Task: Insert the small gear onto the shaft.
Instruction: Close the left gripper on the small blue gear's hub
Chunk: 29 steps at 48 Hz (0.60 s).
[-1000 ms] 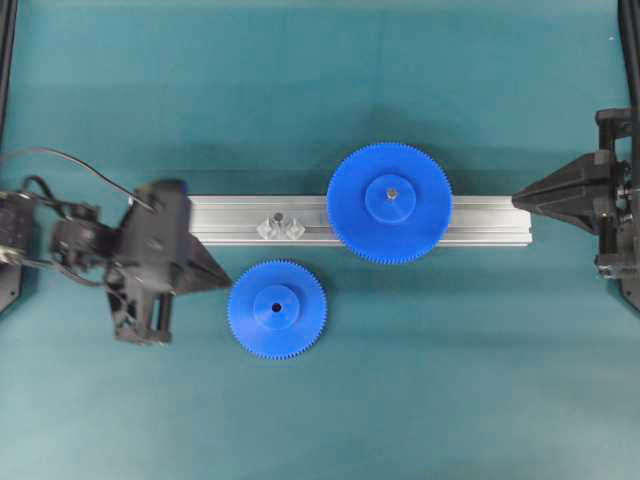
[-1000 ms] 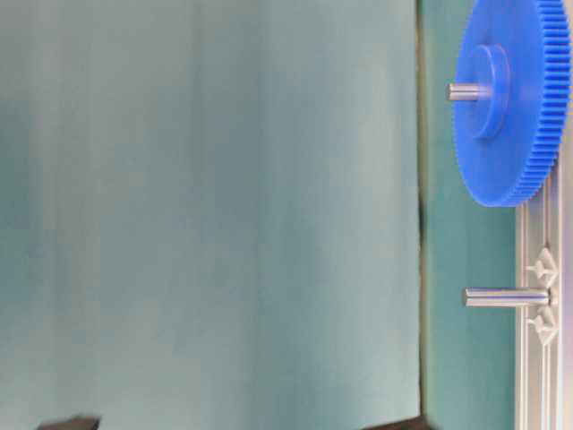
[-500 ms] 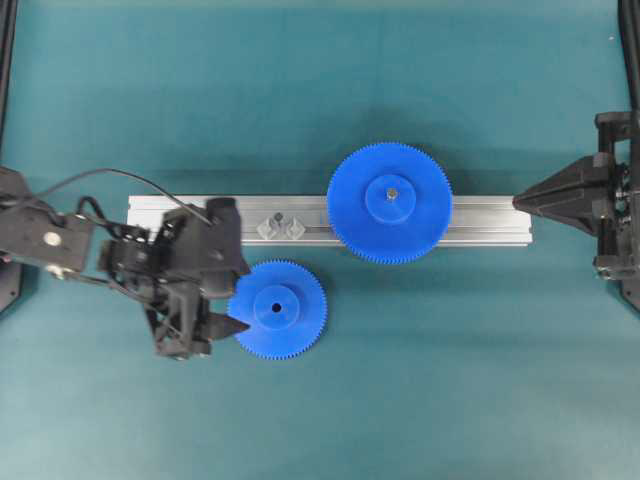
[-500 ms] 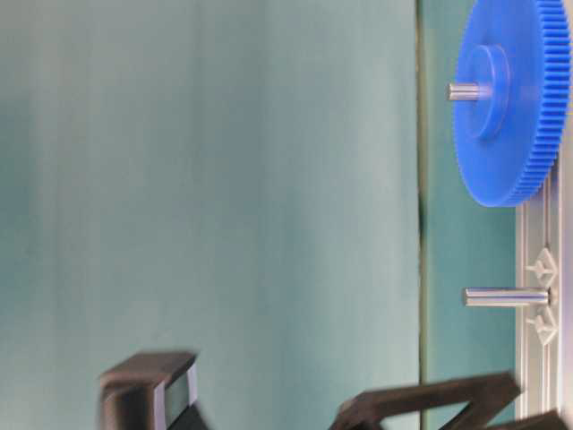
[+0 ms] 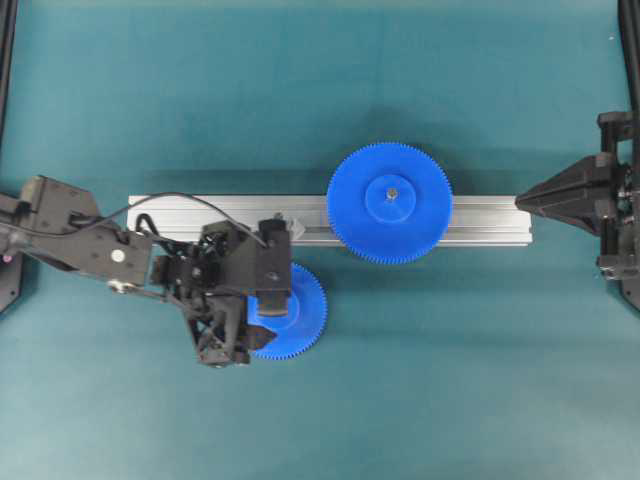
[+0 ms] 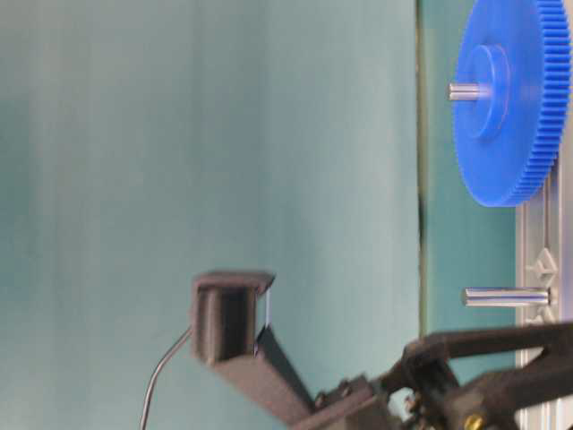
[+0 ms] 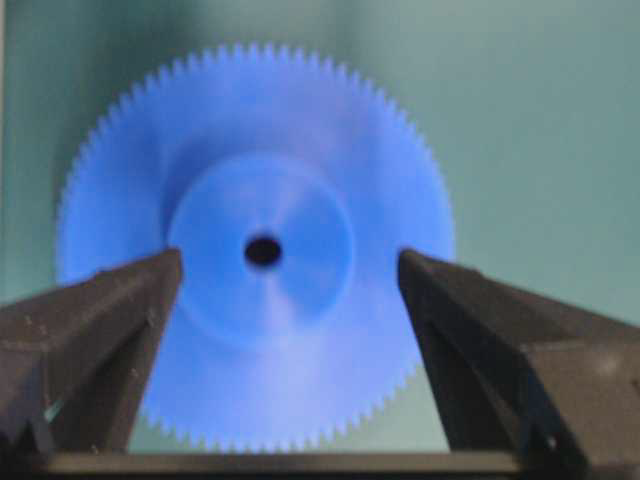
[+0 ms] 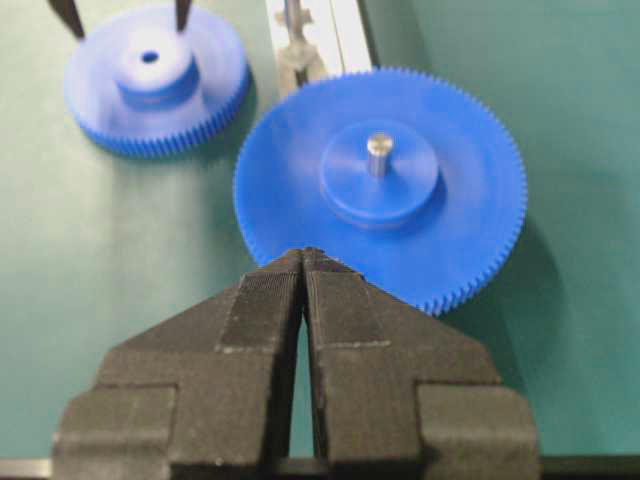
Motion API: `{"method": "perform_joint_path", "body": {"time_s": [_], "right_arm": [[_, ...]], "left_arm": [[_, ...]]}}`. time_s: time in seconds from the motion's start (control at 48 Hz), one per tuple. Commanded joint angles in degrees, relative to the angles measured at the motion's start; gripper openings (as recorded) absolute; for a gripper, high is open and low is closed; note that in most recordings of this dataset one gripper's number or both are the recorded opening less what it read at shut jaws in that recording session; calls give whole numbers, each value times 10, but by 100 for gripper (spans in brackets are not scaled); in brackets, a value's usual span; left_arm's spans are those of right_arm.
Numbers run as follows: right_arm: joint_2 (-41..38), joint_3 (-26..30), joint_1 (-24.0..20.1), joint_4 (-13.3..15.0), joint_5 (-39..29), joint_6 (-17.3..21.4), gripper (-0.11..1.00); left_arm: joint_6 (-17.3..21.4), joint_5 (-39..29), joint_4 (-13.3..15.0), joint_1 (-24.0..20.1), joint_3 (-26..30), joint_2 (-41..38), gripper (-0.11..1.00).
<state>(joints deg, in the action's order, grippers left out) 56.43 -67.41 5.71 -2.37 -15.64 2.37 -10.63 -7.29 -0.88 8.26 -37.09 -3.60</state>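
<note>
We hold our left gripper (image 7: 285, 275) wide open astride the hub of the small gear (image 7: 258, 250), flat on the mat beside the rail (image 5: 480, 221), ready to grip it for the shaft (image 6: 504, 296), our right gripper (image 8: 302, 262) closed and parked.

Matt blue plastic small gear (image 7: 255, 250) — smooth hub

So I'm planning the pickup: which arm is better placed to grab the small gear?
Left. Its hand hangs open over the small gear, fingers either side of the hub. The right hand is shut, beyond the larger gear.
</note>
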Motion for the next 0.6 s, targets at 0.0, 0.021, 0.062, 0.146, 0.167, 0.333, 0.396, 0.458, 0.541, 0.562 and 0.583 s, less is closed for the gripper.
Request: {"method": "perform_joint_path", "body": {"time_s": [0.0,0.021,0.062,0.146,0.167,0.333,0.396,0.458,0.541,0.562,0.583], "right_arm": [[5,6,1,1,4,5,8],[7,5,2,1,3,5,8],[11,4,1,0,1,5,8],[18,4,2,1,-9,5,8],[18,4,2,1,-11,5,8],[28,4,2,1,-25,6,8],[30,4,1,1,-25,6,8],[32,4,2,1,-25,6,8],[32,3,2,1,-25,6,8],[32,3,1,1,-25,6,8],[32,3,2,1,-25,6,8]], "left_arm": [[2,2,0,2,16,0,90],[2,2,-1,2,17,-2,90],[2,1,-1,1,18,-5,90],[2,1,-1,1,18,-6,90],[2,1,-1,0,18,-6,90],[3,-1,-2,-10,18,-7,90],[4,-1,-3,-14,18,-8,90],[4,-1,-2,-15,20,-10,90],[8,-1,-2,-15,20,-13,90],[9,-2,-3,-15,20,-14,90],[9,-2,-2,-15,20,-15,90]]}}
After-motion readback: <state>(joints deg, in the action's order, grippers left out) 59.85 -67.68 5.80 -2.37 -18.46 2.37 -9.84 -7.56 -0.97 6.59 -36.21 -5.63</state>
